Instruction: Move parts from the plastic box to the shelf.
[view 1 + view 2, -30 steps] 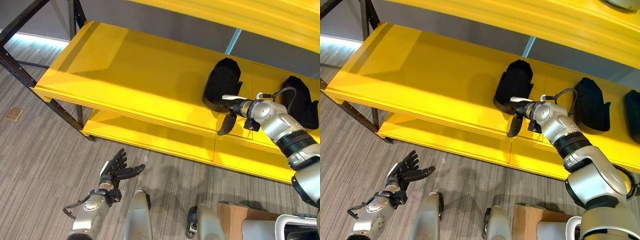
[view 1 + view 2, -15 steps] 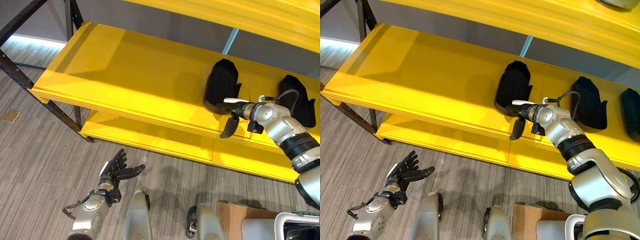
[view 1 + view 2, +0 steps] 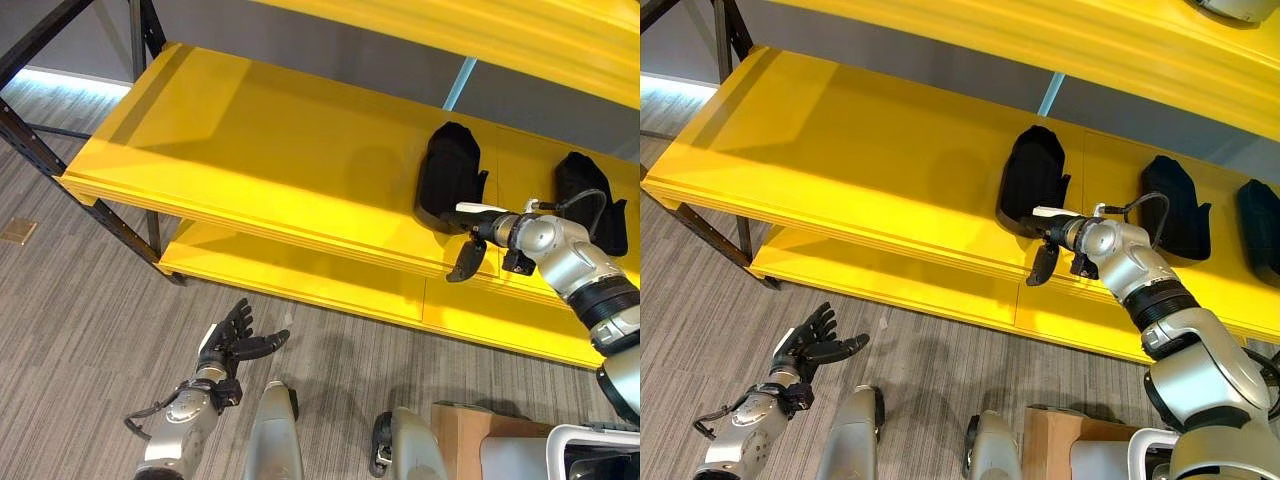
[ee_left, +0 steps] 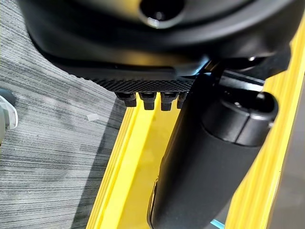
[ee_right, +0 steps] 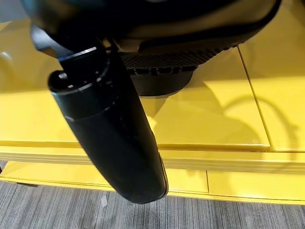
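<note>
While the smooth yellow shelf bears three bulky black parts, the right hand rests just before the nearest, fingers straight, empty; the left hand hangs below, fingers spread.

Grey striped carpet floor under everything. Small brass-coloured square floor plate set into it, well left of the rack. Brown cardboard box on the floor at lower right.

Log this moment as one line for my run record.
right hand: open at black part on yellow shelf | left hand: open, high above floor
</note>
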You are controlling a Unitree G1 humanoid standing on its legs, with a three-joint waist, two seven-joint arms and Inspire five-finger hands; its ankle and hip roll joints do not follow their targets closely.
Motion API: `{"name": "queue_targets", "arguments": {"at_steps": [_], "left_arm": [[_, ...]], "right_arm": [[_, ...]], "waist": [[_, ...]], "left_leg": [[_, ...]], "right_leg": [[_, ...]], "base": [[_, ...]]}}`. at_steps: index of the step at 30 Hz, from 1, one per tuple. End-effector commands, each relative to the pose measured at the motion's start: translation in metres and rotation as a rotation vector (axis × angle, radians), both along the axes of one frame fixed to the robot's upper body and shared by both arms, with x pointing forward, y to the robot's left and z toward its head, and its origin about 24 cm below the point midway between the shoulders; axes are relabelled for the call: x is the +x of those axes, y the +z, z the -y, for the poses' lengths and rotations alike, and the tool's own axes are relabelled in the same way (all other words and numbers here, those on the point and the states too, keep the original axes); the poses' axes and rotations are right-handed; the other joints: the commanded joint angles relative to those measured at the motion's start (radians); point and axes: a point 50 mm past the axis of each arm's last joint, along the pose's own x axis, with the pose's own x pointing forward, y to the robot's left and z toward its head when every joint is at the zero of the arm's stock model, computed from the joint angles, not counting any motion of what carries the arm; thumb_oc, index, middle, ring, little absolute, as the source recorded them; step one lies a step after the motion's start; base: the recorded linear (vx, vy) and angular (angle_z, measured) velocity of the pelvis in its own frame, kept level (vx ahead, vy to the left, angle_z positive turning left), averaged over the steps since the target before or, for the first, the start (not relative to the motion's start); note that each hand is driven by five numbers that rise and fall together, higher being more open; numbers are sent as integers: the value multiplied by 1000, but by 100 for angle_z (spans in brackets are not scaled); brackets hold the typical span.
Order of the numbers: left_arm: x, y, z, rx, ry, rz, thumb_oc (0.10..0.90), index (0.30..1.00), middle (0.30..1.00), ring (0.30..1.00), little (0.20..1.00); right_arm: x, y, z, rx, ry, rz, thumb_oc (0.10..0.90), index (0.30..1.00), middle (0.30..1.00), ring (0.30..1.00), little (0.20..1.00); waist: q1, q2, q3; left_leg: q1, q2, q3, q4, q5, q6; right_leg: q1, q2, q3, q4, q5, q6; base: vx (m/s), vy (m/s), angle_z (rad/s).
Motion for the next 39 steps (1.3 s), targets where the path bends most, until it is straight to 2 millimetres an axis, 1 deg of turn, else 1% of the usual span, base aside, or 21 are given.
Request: {"name": "queue_targets", "arguments": {"at_steps": [1, 10, 17, 23, 26, 28, 29, 30, 31, 32, 33, 34, 35, 36, 38, 39], "left_arm": [[8, 26, -3, 39, -20, 143, 900, 1000, 1000, 1000, 1000], [8, 28, -5, 38, -10, 149, 900, 1000, 1000, 1000, 1000], [6, 24, -6, 39, -5, 134, 900, 1000, 1000, 1000, 1000], [4, 22, -7, 37, -2, 126, 900, 1000, 1000, 1000, 1000], [5, 25, -6, 39, -5, 137, 900, 1000, 1000, 1000, 1000], [5, 23, -8, 38, 5, 128, 900, 1000, 1000, 1000, 1000], [5, 23, -9, 38, 10, 130, 900, 1000, 1000, 1000, 1000], [5, 23, -9, 34, 12, 130, 900, 1000, 1000, 1000, 1000], [5, 23, -9, 34, 12, 131, 900, 1000, 1000, 1000, 1000], [5, 23, -9, 29, 18, 131, 900, 1000, 1000, 1000, 1000], [5, 23, -10, 28, 24, 133, 900, 1000, 1000, 1000, 1000], [5, 23, -10, 27, 24, 133, 900, 1000, 1000, 1000, 1000], [5, 24, -11, 25, 31, 137, 900, 1000, 1000, 1000, 1000], [4, 24, -12, 25, 32, 141, 900, 1000, 1000, 1000, 1000], [5, 25, -12, 24, 34, 142, 900, 1000, 1000, 1000, 1000], [4, 25, -14, 23, 42, 143, 900, 1000, 1000, 1000, 1000]], "right_arm": [[-13, -11, 40, -58, -122, -58, 900, 1000, 1000, 1000, 1000], [-12, -6, 33, -51, -92, -39, 900, 1000, 1000, 1000, 1000], [-15, -7, 36, -88, -86, -54, 900, 1000, 1000, 1000, 1000], [-16, -4, 40, -109, -88, -48, 900, 1000, 1000, 1000, 1000], [-16, 0, 39, -115, -82, -34, 900, 1000, 1000, 1000, 1000], [-14, 17, 36, -88, -73, 34, 900, 1000, 1000, 1000, 1000], [-13, 30, 36, -81, -69, 83, 900, 1000, 1000, 1000, 1000], [-13, 38, 34, -79, -59, 105, 900, 1000, 1000, 1000, 1000], [-13, 38, 34, -80, -59, 106, 900, 1000, 1000, 1000, 1000], [-12, 52, 30, -57, -43, 158, 900, 1000, 1000, 1000, 1000], [-12, 61, 27, -42, -33, 190, 900, 1000, 1000, 1000, 1000], [-12, 61, 27, -42, -33, 191, 900, 1000, 1000, 1000, 1000], [-13, 72, 22, -15, -14, 235, 900, 1000, 1000, 1000, 1000], [-13, 78, 20, -8, -7, 258, 900, 1000, 1000, 1000, 1000], [-13, 82, 20, -5, -6, 270, 900, 1000, 1000, 1000, 1000], [-12, 88, 18, 13, -4, 297, 900, 1000, 1000, 1000, 1000]], "waist": [[6, 5, -56], [3, 5, -62], [2, 4, -66], [1, 4, -67], [0, 4, -68], [-4, 3, -68], [-7, 1, -70], [-8, 0, -70], [-9, 0, -70], [-11, -2, -72], [-11, -3, -74], [-11, -3, -74], [-13, -5, -77], [-14, -6, -80], [-14, -6, -81], [-15, -7, -84]], "left_leg": [[37, 133, -91, -67, 61, -79], [29, 133, -92, -62, 59, -77], [27, 133, -91, -69, 61, -78], [25, 133, -92, -67, 61, -77], [24, 134, -92, -67, 61, -77], [23, 135, -93, -62, 60, -77], [23, 136, -93, -61, 60, -78], [24, 136, -92, -62, 60, -78], [24, 136, -92, -62, 60, -78], [24, 138, -90, -61, 59, -79], [24, 139, -89, -63, 59, -79], [24, 139, -89, -64, 59, -79], [23, 139, -88, -62, 58, -79], [22, 139, -87, -62, 57, -79], [21, 139, -86, -61, 57, -79], [20, 139, -86, -60, 57, -79]], "right_leg": [[30, -20, 29, -41, 80, -8], [24, -19, 30, -40, 82, -7], [24, -20, 30, -44, 86, -7], [18, -19, 31, -39, 85, -7], [17, -18, 31, -39, 85, -7], [16, -16, 32, -36, 84, -8], [16, -16, 32, -38, 83, -8], [17, -15, 33, -39, 83, -8], [17, -15, 33, -39, 83, -8], [16, -15, 33, -38, 84, -8], [15, -14, 34, -38, 83, -8], [15, -14, 34, -37, 83, -8], [14, -14, 35, -37, 84, -8], [15, -14, 34, -40, 85, -8], [14, -15, 34, -41, 86, -8], [15, -14, 35, -43, 88, -7]], "base": [[0, 0, 0], [0, 0, 0], [0, 0, 0], [0, 0, 0], [0, 0, 0], [0, 0, 0], [0, 0, 0], [0, 0, 0], [0, 0, 0], [0, 0, 0], [0, 0, 0], [0, 0, 0], [0, 0, 0], [0, 0, 0], [0, 0, 0], [0, 0, 0]]}}
